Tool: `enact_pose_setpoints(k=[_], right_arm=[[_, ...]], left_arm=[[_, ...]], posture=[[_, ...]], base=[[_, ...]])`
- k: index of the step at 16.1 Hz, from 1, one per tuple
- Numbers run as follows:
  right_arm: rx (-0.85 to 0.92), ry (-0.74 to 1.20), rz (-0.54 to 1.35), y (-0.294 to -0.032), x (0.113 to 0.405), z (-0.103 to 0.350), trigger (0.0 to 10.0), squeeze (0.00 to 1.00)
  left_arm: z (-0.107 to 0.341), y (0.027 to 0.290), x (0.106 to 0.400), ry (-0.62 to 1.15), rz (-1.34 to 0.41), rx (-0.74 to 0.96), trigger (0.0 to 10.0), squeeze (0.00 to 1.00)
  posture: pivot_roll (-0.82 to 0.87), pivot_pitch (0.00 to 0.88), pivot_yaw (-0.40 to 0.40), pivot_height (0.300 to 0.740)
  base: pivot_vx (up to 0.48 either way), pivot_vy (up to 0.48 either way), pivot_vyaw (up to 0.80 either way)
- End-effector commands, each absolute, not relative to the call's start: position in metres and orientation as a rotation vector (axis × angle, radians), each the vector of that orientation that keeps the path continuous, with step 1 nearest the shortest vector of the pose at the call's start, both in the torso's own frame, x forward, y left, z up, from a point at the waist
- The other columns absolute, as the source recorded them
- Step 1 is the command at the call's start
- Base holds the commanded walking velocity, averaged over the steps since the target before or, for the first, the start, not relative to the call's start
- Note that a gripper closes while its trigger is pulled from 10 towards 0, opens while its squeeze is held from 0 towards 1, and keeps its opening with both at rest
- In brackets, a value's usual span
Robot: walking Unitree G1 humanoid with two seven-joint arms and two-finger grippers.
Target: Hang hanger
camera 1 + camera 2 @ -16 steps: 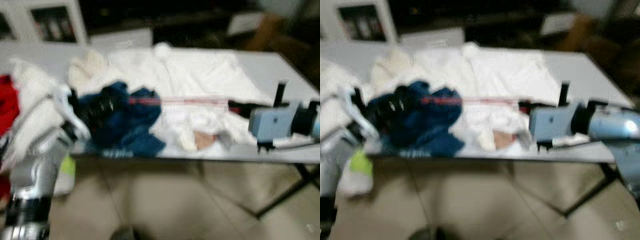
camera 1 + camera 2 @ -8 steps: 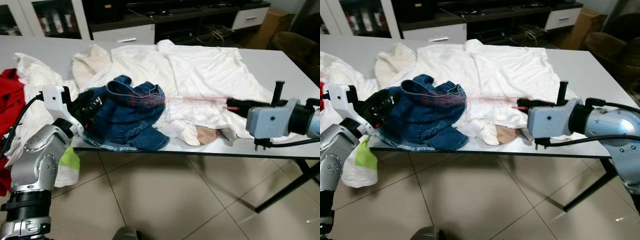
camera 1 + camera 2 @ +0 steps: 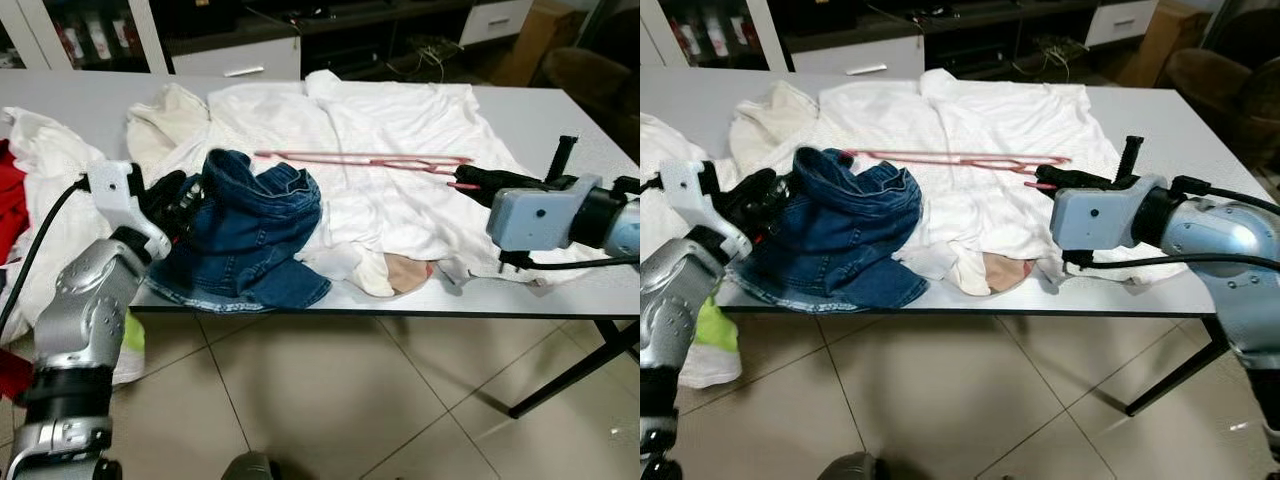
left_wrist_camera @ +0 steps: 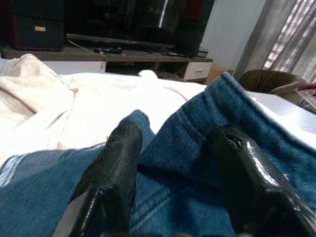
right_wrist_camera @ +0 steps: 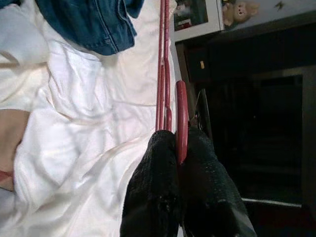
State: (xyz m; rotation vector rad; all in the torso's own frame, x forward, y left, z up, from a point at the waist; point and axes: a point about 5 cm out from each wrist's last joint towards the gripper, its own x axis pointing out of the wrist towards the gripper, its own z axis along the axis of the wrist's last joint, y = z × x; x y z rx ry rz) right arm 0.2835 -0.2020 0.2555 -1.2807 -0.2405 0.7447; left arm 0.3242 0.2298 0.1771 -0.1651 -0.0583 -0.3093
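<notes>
Hanger, thin and pink, sticks out flat above the white clothes on the table. Right gripper pinches its hook tight. Left gripper rests spread wide on the blue jeans.

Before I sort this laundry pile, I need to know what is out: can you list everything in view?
Hanger: one, pink, held level over the white clothes.
Jeans: one, blue denim, bunched at the table's front edge.
White clothes: a pile, count unclear, spread across the table.
Red garment: one, at the far left.
Table: one, grey top.
Cabinet: white drawer front, behind the table.
Floor: beige tiles.
Left gripper: open, fingers on the jeans.
Right gripper: shut on the hanger's end.
</notes>
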Motion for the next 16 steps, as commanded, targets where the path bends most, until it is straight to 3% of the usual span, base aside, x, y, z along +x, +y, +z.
enact_pose_setpoints(k=[1,16], right_arm=[[-1.293,-0.257,0.756,-0.196,0.284,0.256,10.0,0.0],[-1.243,-0.198,0.964,-0.176,0.277,0.232,10.0,0.0]], left_arm=[[0.18,0.229,0.327,-0.072,-0.305,-0.151,10.0,0.0],[0.194,0.236,0.31,-0.087,-0.47,-0.052,10.0,0.0]], posture=[[0.13,0.01,0.003,0.74],[0.14,0.014,-0.006,0.74]], base=[[0.0,0.0,0.0],[0.0,0.0,0.0]])
